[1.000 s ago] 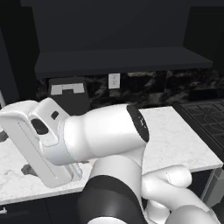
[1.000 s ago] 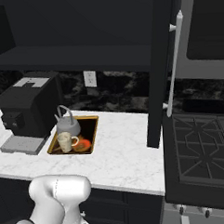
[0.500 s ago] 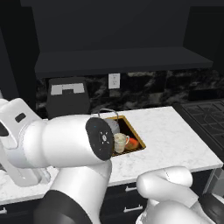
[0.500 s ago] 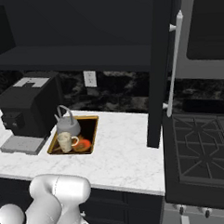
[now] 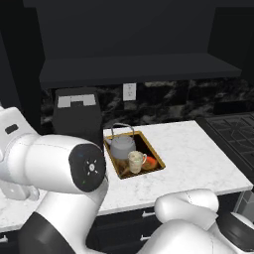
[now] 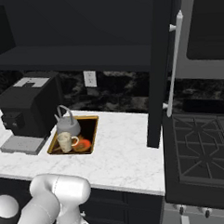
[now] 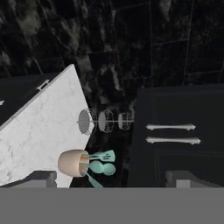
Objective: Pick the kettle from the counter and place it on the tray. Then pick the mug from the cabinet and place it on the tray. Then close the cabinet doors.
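The grey kettle (image 5: 122,146) (image 6: 67,126) stands at the back of the gold-rimmed tray (image 5: 158,158) (image 6: 92,133) on the white marble counter (image 5: 198,154) (image 6: 121,155). The cream mug (image 5: 135,161) (image 6: 65,142) sits on the tray just in front of the kettle. Above them is the black cabinet (image 5: 134,69) (image 6: 73,55) with its dark shelf bare. One cabinet door (image 6: 153,70) stands open, edge-on, with a long silver handle (image 6: 175,64). My gripper (image 7: 113,179) is open with nothing between its fingertips, far from the tray.
A black coffee machine (image 5: 77,116) (image 6: 27,111) stands left of the tray. A stove (image 6: 199,151) lies to the right. The hand view looks at a marble counter end (image 7: 39,127), a beige utensil holder (image 7: 72,162) and dark drawers with silver handles (image 7: 170,133).
My arm has swung left and down, uncovering the tray, kettle and mug in the left base view. Kettle, mug and door have not moved.
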